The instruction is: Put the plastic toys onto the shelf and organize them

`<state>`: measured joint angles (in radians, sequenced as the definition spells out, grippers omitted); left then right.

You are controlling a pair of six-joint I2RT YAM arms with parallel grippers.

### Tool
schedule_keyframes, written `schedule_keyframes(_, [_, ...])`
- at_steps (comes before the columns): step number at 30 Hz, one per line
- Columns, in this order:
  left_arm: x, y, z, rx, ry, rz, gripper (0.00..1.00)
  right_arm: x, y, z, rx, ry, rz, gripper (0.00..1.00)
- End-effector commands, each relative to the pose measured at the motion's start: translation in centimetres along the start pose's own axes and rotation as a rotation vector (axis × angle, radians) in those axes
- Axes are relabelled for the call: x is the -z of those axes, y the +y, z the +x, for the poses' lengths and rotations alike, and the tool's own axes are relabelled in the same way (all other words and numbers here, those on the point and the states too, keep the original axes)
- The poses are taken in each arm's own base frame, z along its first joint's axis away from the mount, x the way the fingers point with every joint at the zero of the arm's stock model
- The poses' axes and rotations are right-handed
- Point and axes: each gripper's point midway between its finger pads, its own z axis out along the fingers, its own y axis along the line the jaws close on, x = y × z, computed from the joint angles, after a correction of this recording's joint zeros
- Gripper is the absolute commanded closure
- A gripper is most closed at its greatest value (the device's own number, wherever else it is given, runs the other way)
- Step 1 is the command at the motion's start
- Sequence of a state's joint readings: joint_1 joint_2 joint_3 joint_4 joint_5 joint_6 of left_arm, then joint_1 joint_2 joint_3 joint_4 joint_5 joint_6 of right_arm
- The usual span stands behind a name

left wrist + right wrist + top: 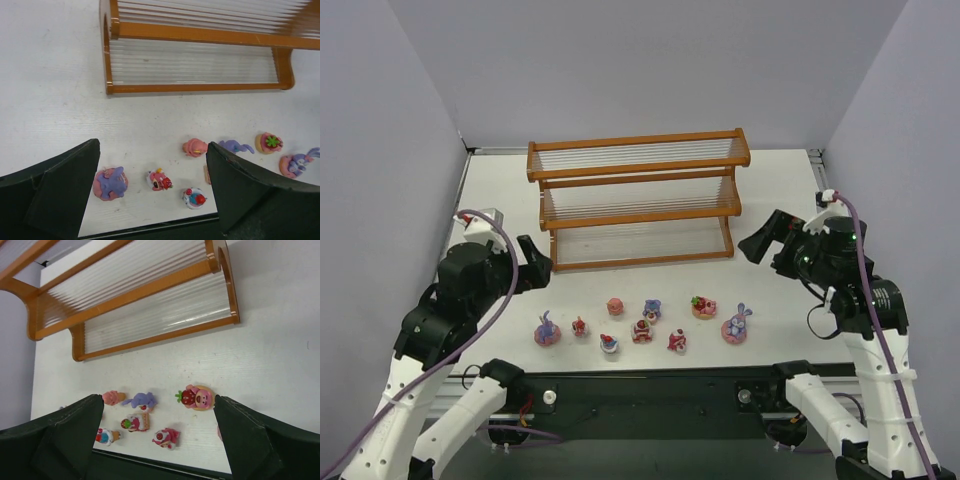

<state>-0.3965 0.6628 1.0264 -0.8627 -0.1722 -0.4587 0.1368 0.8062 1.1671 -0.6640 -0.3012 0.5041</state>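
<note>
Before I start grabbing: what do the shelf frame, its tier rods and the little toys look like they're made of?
Shelf frame: likely wood, orange-brown, smooth semi-gloss with rounded ends. Tier rods: pale, translucent-looking, probably plastic or acrylic; cannot confirm. Toys: moulded plastic look, bright solid colours, slight sheen.

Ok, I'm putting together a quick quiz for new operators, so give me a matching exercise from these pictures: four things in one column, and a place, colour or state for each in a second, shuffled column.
Things
1. shelf
2. left end effector
3. bunny nearest the left arm
4. strawberry-topped toy

Descriptions
A. open, holding nothing
B. purple, on a pink base
C. orange-brown frame, standing behind the toys
D. near the right end of the row

Pairs: 1-C, 2-A, 3-B, 4-D
</note>
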Motion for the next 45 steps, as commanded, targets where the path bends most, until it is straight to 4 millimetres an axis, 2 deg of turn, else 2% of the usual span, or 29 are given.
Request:
schedule_keyframes(1, [2.6, -5.9, -0.5, 0.049, 0.006, 0.331, 0.03, -0.3, -4.0, 3.4, -0.014, 0.041, 0.140, 0.00])
schedule_keyframes(3, [3.7, -7.0, -1.2, 0.019, -0.040, 0.417, 0.03, 0.1, -5.0, 4.2, -0.034, 0.024, 0.172, 0.00])
schedule_keyframes(9, [4.0, -5.0, -1.6, 0.029, -0.138, 0.346, 0.03, 0.2, -7.5, 7.8, -0.096, 0.054, 0.242, 0.00])
schedule_keyframes(11, [3.3, -4.5, -0.8, 0.015, -0.106, 0.313, 0.03, -0.4, -8.3, 9.5, -0.141, 0.074, 0.267, 0.00])
schedule_keyframes(14, [1.8, -3.6, 0.3, 0.017, -0.061, 0.257, 0.03, -1.1, -8.5, 11.3, -0.188, 0.089, 0.263, 0.02])
schedule_keyframes(15, [1.5, -3.4, 0.5, 0.017, -0.056, 0.243, 0.03, -1.7, -9.1, 12.7, -0.168, 0.114, 0.286, 0.03])
schedule_keyframes(17, [0.7, -3.1, 1.1, 0.020, -0.047, 0.230, 0.03, -2.1, -10.0, 13.7, -0.169, 0.120, 0.353, 0.04])
schedule_keyframes(18, [0.5, -3.0, 1.2, 0.023, -0.042, 0.226, 0.03, -2.4, -10.3, 14.3, -0.111, 0.126, 0.390, 0.04])
schedule_keyframes(20, [0.2, -3.0, 1.5, 0.021, -0.034, 0.222, 0.03, -2.8, -10.8, 14.9, -0.102, 0.127, 0.467, 0.05])
schedule_keyframes(21, [-0.1, -2.9, 1.7, 0.021, -0.027, 0.218, 0.03, -2.9, -11.1, 14.4, -0.067, 0.089, 0.506, 0.05])
schedule_keyframes(22, [-0.2, -2.9, 1.7, 0.022, -0.028, 0.219, 0.03, -3.1, -10.4, 14.9, -0.019, 0.099, 0.492, 0.05])
schedule_keyframes(26, [-0.5, -2.9, 1.9, 0.032, -0.026, 0.217, 0.03, -4.6, -10.7, 16.0, 0.061, 0.079, 0.617, 0.07])
schedule_keyframes(29, [-0.6, -2.9, 2.2, 0.031, -0.017, 0.219, 0.03, -5.3, -11.1, 16.6, 0.067, 0.046, 0.674, 0.12])
schedule_keyframes(38, [-1.1, -2.8, 3.1, 0.024, 0.013, 0.221, 0.03, -6.8, -12.8, 19.2, 0.039, 0.037, 0.712, 0.27])
schedule_keyframes(45, [-1.4, -2.7, 3.4, 0.018, 0.028, 0.214, 0.03, -7.6, -13.7, 20.8, 0.019, 0.043, 0.691, 0.32])
